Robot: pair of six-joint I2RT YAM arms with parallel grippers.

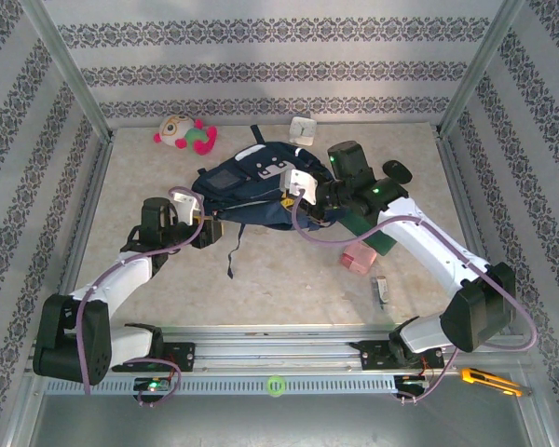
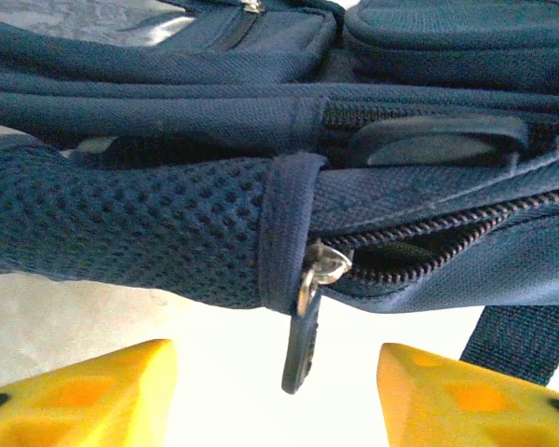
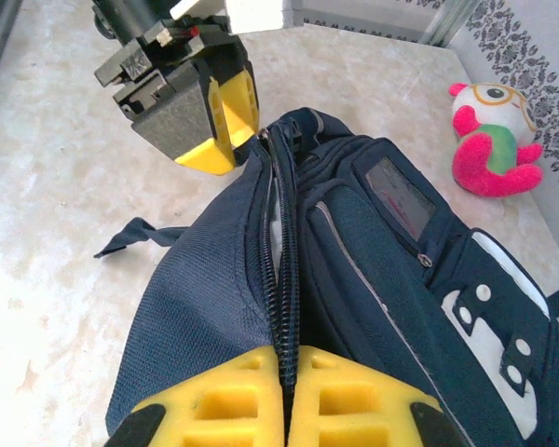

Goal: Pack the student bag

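Student bag [image 1: 252, 186] is laid flat on the table [image 1: 289, 279], between both sets of fingers. Fingers of the left gripper [image 2: 275, 368] are held spread, the zipper pull [image 2: 301, 349] hanging between them, untouched. Fingers of the right gripper [image 3: 287, 382] are pressed together, and the bag's zipper seam [image 3: 284, 279] is pinched between them.

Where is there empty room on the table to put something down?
Most room: the bare table in front of the student bag, between the left arm and the right arm. There is also room on the left side, nearer than the plush toy. Right of the bag is crowded: pink box, green flat thing, small white item.
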